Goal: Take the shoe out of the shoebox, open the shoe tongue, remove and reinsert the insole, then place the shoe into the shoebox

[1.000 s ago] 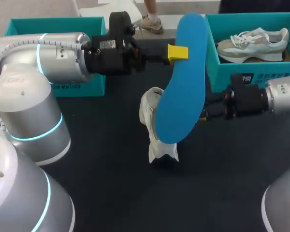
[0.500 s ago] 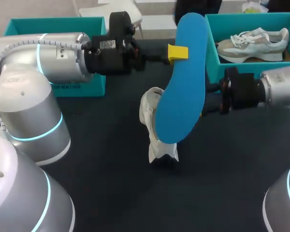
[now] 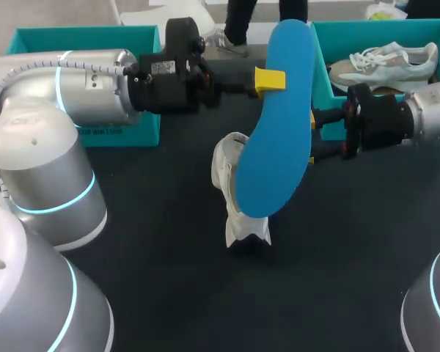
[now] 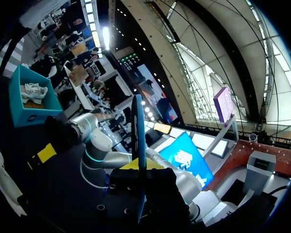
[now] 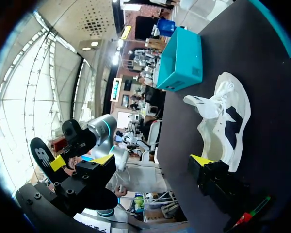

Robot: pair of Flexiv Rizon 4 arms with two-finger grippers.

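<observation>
The step in hand looks like putting the insole back. The left end effector is clamped on the upper part of the blue insole, which hangs nearly upright in the air over the white shoe. That shoe sits on the dark tabletop between the two arms, with its laces and tongue pulled loose. The right end effector is spread wide and holds nothing. It hovers just beside the insole's far edge, and the head view does not settle whether it touches. To do this well, I would have the right end effector go down to the shoe first, pin the heel and hold the tongue back. The left could then tip the insole's lower end into the opening and slide it toward the toe at a shallow angle, letting go only once it lies flat. Pushing straight down risks folding the insole or tipping the shoe. By count there are two arms, two end effectors and one insole. There are two teal shoeboxes, the left-hand shoebox and the right-hand shoebox. There are also two shoes, the white one on the tabletop and a grey-and-white sneaker lying in the right-hand shoebox.
</observation>
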